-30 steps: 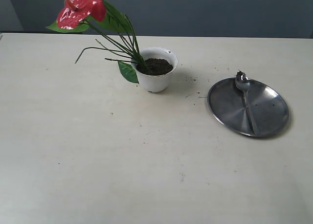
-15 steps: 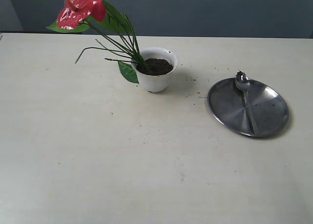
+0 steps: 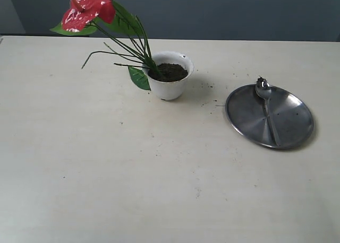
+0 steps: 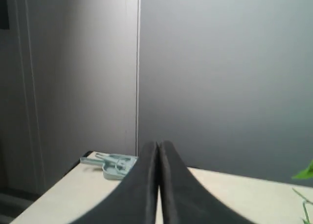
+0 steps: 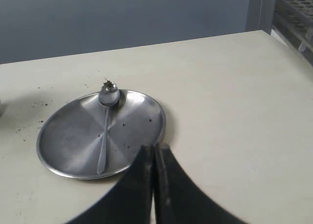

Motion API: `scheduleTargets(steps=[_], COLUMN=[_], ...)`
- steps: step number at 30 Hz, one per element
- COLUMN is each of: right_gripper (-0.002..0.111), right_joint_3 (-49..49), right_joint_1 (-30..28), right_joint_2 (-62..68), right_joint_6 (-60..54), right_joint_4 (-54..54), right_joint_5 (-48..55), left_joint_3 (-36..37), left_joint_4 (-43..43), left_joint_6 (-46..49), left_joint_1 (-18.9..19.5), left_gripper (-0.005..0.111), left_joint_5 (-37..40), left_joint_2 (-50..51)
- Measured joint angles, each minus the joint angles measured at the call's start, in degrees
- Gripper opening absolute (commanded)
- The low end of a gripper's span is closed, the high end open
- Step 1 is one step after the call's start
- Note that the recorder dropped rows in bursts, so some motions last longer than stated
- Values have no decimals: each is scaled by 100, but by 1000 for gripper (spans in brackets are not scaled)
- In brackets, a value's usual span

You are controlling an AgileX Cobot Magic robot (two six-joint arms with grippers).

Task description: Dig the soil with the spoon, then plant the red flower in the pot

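Exterior view: you've got the pot [image 3: 169, 83], white with a scalloped rim, upright on the table [image 3: 106, 174] towards the far side, left of centre. Soil [image 3: 170, 71] fills it, dark and crumbly. The red flower [image 3: 87, 8] has its stems in the soil at the pot's left rim and leans left; the glossy bloom sits high over the far table edge, with one leaf hanging down the pot's side. The spoon [image 3: 267, 105] lies on the steel plate [image 3: 297, 123] to the pot's right, bowl at the far rim with dirt on it. Loose crumbs [image 3: 204, 85] lie between pot and plate. Neither arm shows here.

Left wrist view: your left gripper [image 4: 159, 148] has its fingers pressed together, holding nothing, aimed at a grey wall. A pale plastic part [image 4: 115, 165] lies on the table corner (can't tell what).

Right wrist view: your right gripper [image 5: 153, 150] is closed too, empty, held back on the near side of the plate. Spoon and plate are unobstructed.
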Motion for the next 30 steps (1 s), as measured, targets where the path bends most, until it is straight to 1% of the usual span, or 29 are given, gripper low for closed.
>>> scheduleTargets(steps=[1,3,4,5,7,10,12,14,17,21,30], right_gripper=[0,0,0,0,0,0,0,0,0,0,0], right_joint_3=[0,0,0,0,0,0,0,0,0,0,0], right_joint_1=[0,0,0,0,0,0,0,0,0,0,0], right_joint_2=[0,0,0,0,0,0,0,0,0,0,0], right_joint_6=[0,0,0,0,0,0,0,0,0,0,0], right_joint_4=[0,0,0,0,0,0,0,0,0,0,0], right_joint_5=[0,0,0,0,0,0,0,0,0,0,0], left_joint_3=[0,0,0,0,27,297,691,972,1294,1627,1711], left_joint_4=[-230,-567,-629,-683,-638,-578,-590,-590,-597,-731,-742], left_joint_6=[357,728,807,913,967,994,994,994,994,994,994], left_joint_1=[0,0,0,0,0,0,0,0,0,0,-563], left_gripper=[0,0,0,0,0,0,0,0,0,0,0], left_joint_5=[133,476,633,1015,1266,1195,895,813,766,820,843], left_joint_2=[-10,-24,-24,-33,-36,-36,-109,-330,-690,-740,-740])
